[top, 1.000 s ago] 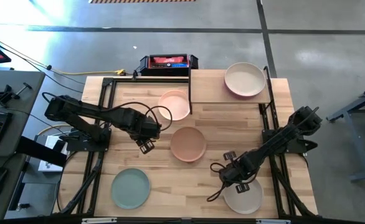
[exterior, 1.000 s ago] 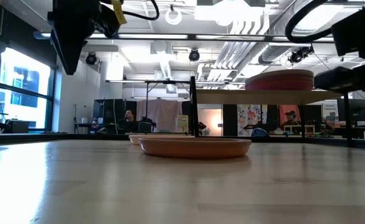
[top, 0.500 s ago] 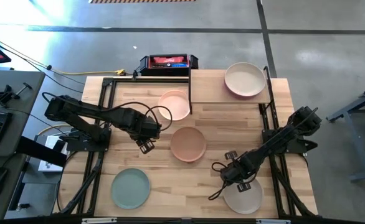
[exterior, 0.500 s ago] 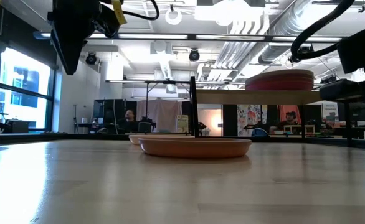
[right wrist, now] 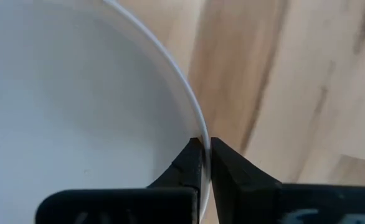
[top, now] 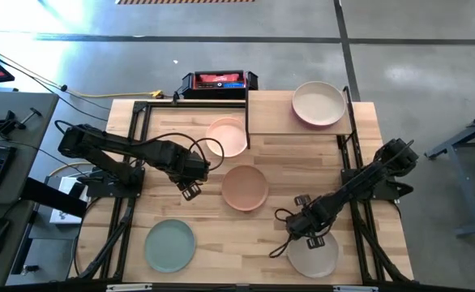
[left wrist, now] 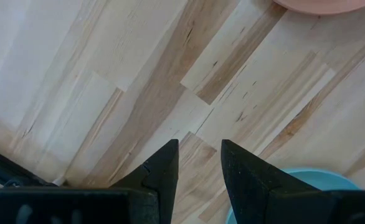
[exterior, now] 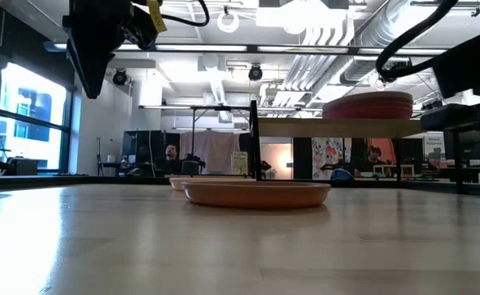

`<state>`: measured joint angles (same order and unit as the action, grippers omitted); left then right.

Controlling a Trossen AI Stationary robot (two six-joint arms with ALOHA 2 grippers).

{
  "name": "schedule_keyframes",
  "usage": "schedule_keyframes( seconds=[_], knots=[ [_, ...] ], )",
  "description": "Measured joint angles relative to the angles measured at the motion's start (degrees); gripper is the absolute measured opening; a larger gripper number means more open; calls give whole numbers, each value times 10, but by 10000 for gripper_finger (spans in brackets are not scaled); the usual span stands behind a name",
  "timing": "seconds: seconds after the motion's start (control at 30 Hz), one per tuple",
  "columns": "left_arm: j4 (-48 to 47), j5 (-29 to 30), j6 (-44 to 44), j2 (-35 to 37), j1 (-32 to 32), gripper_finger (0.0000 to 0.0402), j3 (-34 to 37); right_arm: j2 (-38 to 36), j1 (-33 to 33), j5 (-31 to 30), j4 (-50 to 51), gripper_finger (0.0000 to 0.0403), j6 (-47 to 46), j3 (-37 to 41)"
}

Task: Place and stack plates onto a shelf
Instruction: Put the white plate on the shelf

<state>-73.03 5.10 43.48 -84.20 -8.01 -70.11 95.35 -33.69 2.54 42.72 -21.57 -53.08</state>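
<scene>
My right gripper point(top: 309, 234) is shut on the beige-grey plate point(top: 314, 256) near the table's near right corner. My left gripper point(top: 190, 191) hangs open above bare wood, left of the tan plate point(top: 245, 187), which rests flat on the table and also shows in the low view point(exterior: 256, 193). The pale pink plate point(top: 227, 136) lies farther back and the mint green plate point(top: 170, 245) near the near edge. On the shelf point(top: 271, 113) a stack of plates with the cream plate point(top: 318, 103) on top rests on the right half. My right gripper pinches the beige-grey plate's rim point(right wrist: 201, 127) on its far side, one finger point(right wrist: 190, 163) inside the dish and the other outside. The fingers come from above, pointing almost straight down. Whether the plate is lifted off the table I cannot tell.
A black and red box point(top: 219, 82) sits past the table's far edge. Black frame bars point(top: 132, 138) run along both sides of the table. Bare wood point(top: 246, 235) lies between the mint green and beige-grey plates. The shelf's left half is bare.
My right gripper has shifted slightly toward the far edge at the beige-grey plate's far rim, and the plate has moved a little toward the table's left. The left arm has kept still.
</scene>
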Motion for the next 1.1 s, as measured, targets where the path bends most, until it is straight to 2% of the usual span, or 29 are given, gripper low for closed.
schedule_keyframes(
  seconds=[0.43,0.7,1.1],
  knots=[
    [0,0,-1,0,0,110,0,0,70,-4,104,0,-23,-86],
    [0,2,-1,0,0,110,0,-1,143,-20,157,0,22,-150],
    [0,3,-1,0,0,110,0,-1,290,-20,214,0,114,-262]
  ],
)
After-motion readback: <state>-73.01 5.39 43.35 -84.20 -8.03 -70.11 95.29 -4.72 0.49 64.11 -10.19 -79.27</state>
